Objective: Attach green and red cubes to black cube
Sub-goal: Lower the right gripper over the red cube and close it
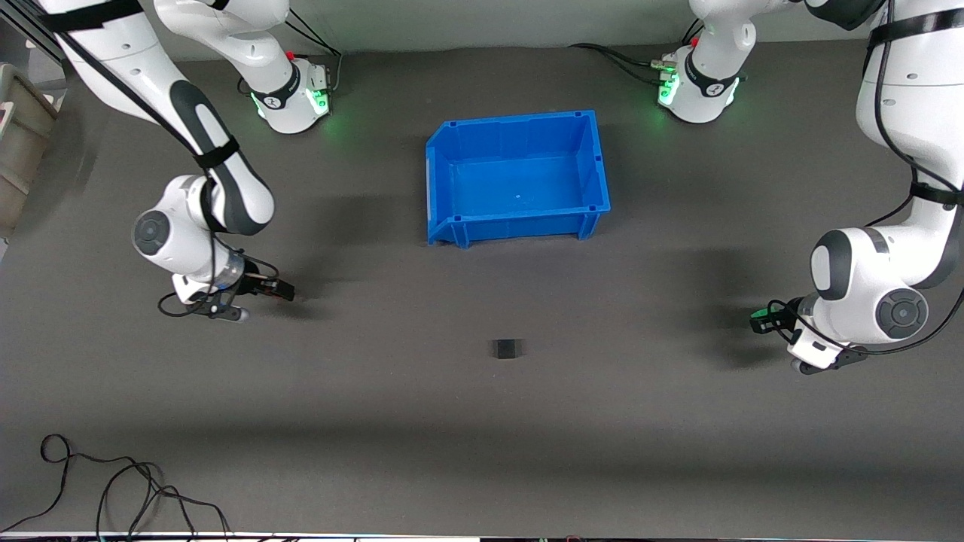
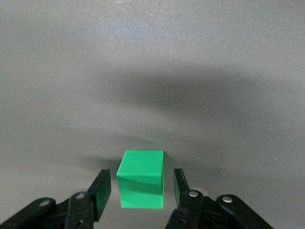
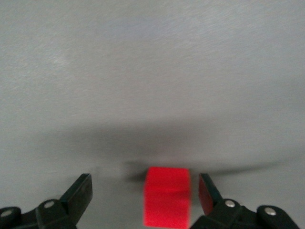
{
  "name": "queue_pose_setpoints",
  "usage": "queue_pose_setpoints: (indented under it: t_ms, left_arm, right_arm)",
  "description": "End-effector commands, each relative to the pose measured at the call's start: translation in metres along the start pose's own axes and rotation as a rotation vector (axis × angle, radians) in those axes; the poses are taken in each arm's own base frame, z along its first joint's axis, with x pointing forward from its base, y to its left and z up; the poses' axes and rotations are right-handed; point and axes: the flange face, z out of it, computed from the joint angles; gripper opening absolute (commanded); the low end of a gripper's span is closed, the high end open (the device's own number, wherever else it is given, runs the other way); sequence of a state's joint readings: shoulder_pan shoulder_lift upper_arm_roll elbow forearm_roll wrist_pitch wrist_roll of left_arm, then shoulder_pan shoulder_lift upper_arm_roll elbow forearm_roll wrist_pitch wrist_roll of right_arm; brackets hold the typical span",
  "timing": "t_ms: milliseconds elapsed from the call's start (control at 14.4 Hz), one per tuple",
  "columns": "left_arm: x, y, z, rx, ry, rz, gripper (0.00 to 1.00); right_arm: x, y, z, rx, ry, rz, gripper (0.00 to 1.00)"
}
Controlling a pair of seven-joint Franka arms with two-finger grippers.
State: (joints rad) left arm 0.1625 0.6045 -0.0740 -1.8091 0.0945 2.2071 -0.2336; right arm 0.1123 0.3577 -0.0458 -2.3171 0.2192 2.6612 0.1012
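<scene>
2 Franka arms reach low over a grey desk (image 1: 482,452), each claw set around a small cube. At the left arm's end, the left claw (image 2: 141,190) stands spread, its 2 fingers (image 2: 101,191) flanking the green cube (image 2: 141,180) with a thin gap on each side; the cube rests on the mat, not gripped. In the front view only a green glint shows at that claw (image 1: 770,320), the cube itself largely hidden by the fingers. At the right arm's end, the right claw (image 3: 145,193) is spread wider, and the red cube (image 3: 167,196) sits on the mat between its fingers (image 3: 78,193), closer to one finger than the other and touching neither. From the front that claw (image 1: 275,288) shows only a hint of red at its tips. The black cube (image 1: 506,348) lies alone on the mat about midway between the 2 claws, well apart from both and nearer the front camera than the blue bin (image 1: 518,177), which stands open between the 2 arm bases. A loose black cable (image 1: 113,489) trails along the desk edge closest to the camera, toward the right arm's end.
</scene>
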Motion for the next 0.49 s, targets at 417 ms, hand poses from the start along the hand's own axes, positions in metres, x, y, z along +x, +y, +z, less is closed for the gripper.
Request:
queue_pose_setpoints:
  t_ms: [417]
  left_arm:
    - [0.008, -0.01, 0.017, -0.005, 0.02, 0.007, 0.62]
  right_arm:
    - [0.003, 0.012, 0.024, -0.012, 0.02, 0.04, 0.98]
